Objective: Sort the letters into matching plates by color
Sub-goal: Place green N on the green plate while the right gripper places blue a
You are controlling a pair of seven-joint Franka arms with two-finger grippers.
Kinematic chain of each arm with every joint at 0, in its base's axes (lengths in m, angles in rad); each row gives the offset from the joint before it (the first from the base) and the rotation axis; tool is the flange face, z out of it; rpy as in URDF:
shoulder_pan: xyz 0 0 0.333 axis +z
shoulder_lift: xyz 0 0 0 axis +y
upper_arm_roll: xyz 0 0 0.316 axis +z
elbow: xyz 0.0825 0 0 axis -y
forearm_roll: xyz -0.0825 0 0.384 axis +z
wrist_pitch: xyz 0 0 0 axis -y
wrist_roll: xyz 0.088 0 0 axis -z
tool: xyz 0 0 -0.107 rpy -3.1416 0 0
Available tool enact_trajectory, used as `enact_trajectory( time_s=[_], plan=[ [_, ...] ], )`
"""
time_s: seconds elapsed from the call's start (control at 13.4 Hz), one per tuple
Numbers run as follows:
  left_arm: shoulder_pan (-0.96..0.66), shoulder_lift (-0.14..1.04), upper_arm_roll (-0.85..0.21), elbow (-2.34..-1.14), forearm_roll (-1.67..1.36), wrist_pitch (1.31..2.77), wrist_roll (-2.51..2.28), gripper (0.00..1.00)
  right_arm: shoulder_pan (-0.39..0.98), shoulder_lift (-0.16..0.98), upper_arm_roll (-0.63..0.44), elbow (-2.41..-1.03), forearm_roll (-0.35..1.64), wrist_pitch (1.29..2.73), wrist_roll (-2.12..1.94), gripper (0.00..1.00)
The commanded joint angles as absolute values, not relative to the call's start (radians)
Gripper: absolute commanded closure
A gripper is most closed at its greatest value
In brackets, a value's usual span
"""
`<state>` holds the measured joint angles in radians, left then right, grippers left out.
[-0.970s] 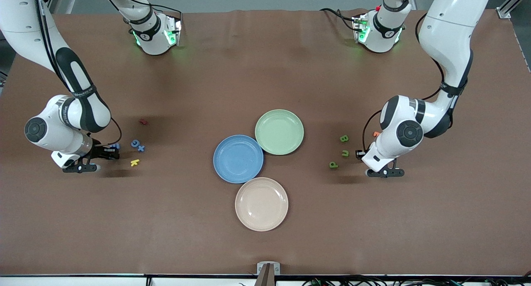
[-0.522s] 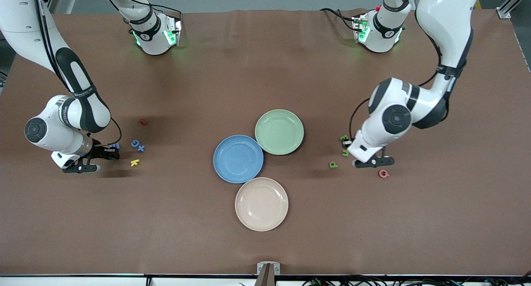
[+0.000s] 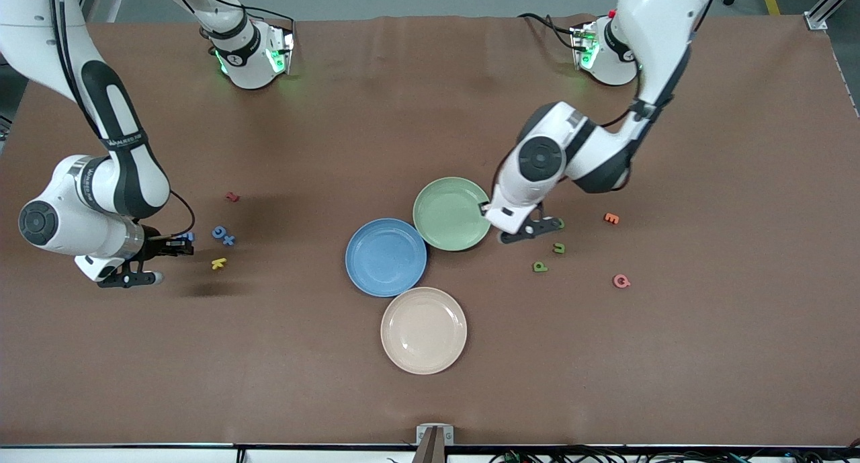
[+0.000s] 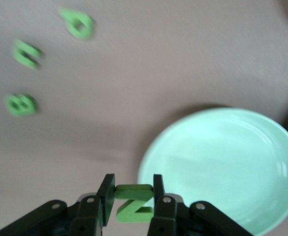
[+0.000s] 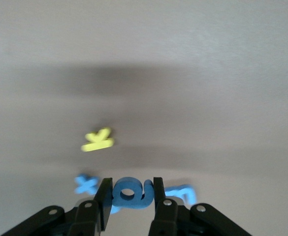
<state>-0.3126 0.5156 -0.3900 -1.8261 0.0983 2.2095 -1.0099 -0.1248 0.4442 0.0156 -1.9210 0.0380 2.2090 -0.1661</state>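
Note:
My left gripper (image 4: 130,183) is shut on a green letter Z (image 4: 134,201) and hangs at the rim of the pale green plate (image 4: 222,162), on its left-arm side (image 3: 485,209). Three more green letters (image 3: 540,267) lie on the table toward the left arm's end, one half hidden by the gripper. My right gripper (image 5: 130,184) is shut on a blue letter (image 5: 129,193) just above the table (image 3: 180,246), beside three other blue letters (image 3: 219,232). The green plate (image 3: 452,214) and the blue plate (image 3: 385,257) touch at mid-table, both bare.
A cream plate (image 3: 423,330) sits nearer the front camera than the blue one. A yellow letter (image 3: 218,263) and a red one (image 3: 232,197) lie near the blue letters. An orange letter (image 3: 611,218) and a pink one (image 3: 621,281) lie near the green letters.
The left arm has swung from the green letters to the green plate's rim, carrying the green Z. The right arm has risen slightly with the blue letter in its grip.

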Motion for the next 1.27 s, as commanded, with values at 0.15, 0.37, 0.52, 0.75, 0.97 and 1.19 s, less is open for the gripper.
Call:
enact_trajectory(
  time_s=[0.15, 0.37, 0.52, 0.75, 0.97, 1.19],
  plan=[
    [-0.414, 0.618, -0.384, -1.746, 0.121, 2.273, -1.146, 0.82, -0.008, 0.384, 0.02, -1.93, 0.049, 2.146, 0.065, 0.99],
    [-0.454, 0.652, -0.379, -1.729, 0.123, 2.299, -1.181, 0.82, 0.083, 0.357, 0.028, -1.933, 0.051, 2.132, 0.245, 0.99],
    [-0.474, 0.666, -0.379, -1.718, 0.121, 2.302, -1.19, 0.82, 0.147, 0.354, 0.029, -1.933, 0.087, 2.14, 0.352, 0.99],
    [-0.492, 0.704, -0.374, -1.698, 0.123, 2.338, -1.207, 0.8, 0.256, 0.359, 0.028, -1.93, 0.112, 2.175, 0.536, 0.99],
    [-0.494, 0.707, -0.374, -1.7, 0.124, 2.344, -1.209, 0.79, 0.348, 0.367, 0.028, -1.93, 0.112, 2.252, 0.691, 0.99],
    [-0.489, 0.704, -0.376, -1.7, 0.153, 2.344, -1.209, 0.48, 0.44, 0.409, 0.028, -1.882, 0.112, 2.293, 0.865, 0.99]
  ],
)
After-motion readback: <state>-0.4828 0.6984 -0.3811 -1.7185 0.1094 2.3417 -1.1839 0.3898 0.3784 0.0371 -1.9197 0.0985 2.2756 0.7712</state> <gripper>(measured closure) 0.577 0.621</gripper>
